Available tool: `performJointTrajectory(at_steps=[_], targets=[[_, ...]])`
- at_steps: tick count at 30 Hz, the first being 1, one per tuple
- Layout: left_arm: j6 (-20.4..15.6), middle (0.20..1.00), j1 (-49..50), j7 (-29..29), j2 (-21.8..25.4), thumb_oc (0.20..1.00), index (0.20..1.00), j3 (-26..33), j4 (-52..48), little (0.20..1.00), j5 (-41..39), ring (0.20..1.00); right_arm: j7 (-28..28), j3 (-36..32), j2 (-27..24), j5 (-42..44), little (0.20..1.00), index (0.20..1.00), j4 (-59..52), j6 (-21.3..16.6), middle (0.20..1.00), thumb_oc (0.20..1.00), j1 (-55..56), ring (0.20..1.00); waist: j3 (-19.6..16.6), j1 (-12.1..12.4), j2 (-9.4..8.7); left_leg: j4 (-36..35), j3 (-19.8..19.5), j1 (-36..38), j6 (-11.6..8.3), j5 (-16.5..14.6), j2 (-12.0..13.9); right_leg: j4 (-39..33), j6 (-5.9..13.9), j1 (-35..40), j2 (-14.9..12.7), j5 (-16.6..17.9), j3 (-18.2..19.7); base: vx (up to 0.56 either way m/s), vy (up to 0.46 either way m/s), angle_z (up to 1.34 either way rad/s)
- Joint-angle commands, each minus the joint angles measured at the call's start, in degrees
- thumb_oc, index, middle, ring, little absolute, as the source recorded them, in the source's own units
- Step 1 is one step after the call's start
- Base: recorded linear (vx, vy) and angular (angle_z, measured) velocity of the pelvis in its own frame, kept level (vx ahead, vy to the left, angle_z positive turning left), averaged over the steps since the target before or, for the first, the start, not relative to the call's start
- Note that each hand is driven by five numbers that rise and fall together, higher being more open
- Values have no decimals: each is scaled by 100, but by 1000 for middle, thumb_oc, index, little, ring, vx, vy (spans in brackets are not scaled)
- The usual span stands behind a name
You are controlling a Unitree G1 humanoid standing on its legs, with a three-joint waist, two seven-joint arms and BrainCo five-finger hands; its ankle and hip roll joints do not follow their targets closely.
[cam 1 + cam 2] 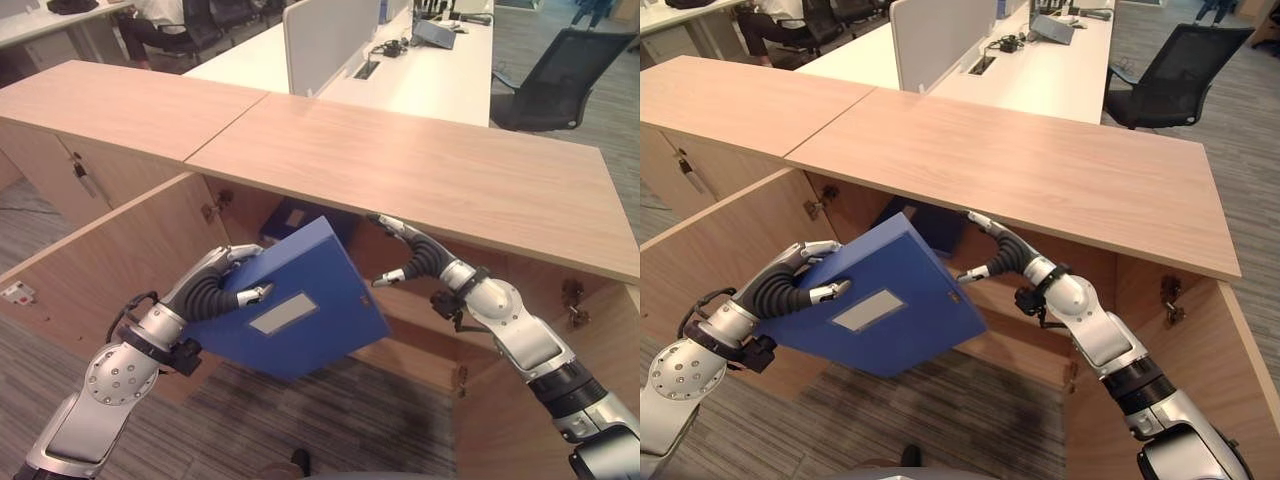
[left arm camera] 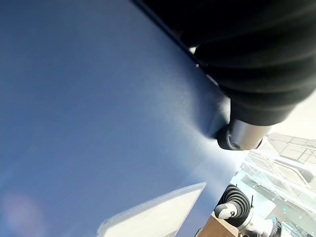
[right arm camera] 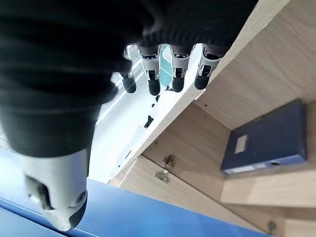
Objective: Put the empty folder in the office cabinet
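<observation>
Folder [image 1: 290, 305] at frame centre, tilted, gripped by left robot hand [image 1: 222, 285] — just outside the open cabinet [image 1: 400, 170], not yet in. Right robot hand [image 1: 410, 258] beside its top corner, fingers loose, holding nothing. Another folder [image 3: 264, 138] lies shelved inside. Insertion remains.

Hidden and cut-off parts around the open wooden cabinet

The flat blue folder with a pale label [image 1: 300, 305] covers the palm of the left hand [image 1: 215, 285], so only its thumb and upper fingers show round the near edge. A second dark blue folder lying on the cabinet shelf [image 3: 264, 138] is mostly hidden behind the held folder and the wooden cabinet top [image 1: 420, 175] in the head views. The seated person at the far white desk [image 1: 160, 15] is cut off by the picture's upper edge.
</observation>
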Motion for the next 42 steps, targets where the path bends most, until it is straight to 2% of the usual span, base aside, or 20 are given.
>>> performJointTrajectory(at_steps=[1,3,7,13,20,30,42], targets=[[-362,200,-98,86,404,200,200,354,-288,200,-237,200,-127,-310,-306,-86,1000,1000,-240,-269,1000,1000,-184,1000,-212,-3,-292,33,-122,243,-112,-737,156,4,426,-74,-444,229,-327,0,0,0],[-378,200,-33,85,457,200,200,435,-297,200,-246,200,-231,-456,-590,-321,1000,1000,-177,-282,1000,1000,-188,1000,-225,-23,-296,33,-123,243,-112,-742,155,4,431,-75,-442,232,-326,0,0,0],[-381,200,-33,117,478,200,200,454,-305,200,-244,200,-260,-524,-715,-278,1000,1000,-205,-285,1000,1000,-165,1000,-224,-36,-303,33,-127,247,-110,-746,153,4,435,-75,-439,231,-313,0,0,0],[-383,200,-196,227,437,200,200,375,-299,200,-55,200,-129,-367,-580,-20,1000,1000,-258,-286,1000,1000,-235,1000,-230,-43,-316,33,-128,249,-112,-752,159,4,431,-83,-429,222,-301,0,0,0],[-412,200,-770,542,98,200,200,16,-224,200,329,200,43,222,-273,142,1000,1000,-186,-270,1000,1000,-680,1000,-247,-41,-356,33,-109,267,-126,-758,175,4,412,-76,-422,212,-300,0,0,0],[-434,200,-950,714,-29,200,200,-27,-214,200,632,200,179,444,-223,249,1000,1000,-173,-248,1000,1000,-794,1000,-244,-49,-368,33,-98,280,-135,-763,175,4,414,-70,-425,213,-303,0,0,0],[-500,200,-1701,957,-316,200,200,-526,-245,200,766,200,318,974,-67,465,1000,1000,-173,-270,1000,1000,-1223,1000,-263,-69,-403,33,-93,264,-138,-753,186,4,418,-81,-431,215,-315,0,0,0]])
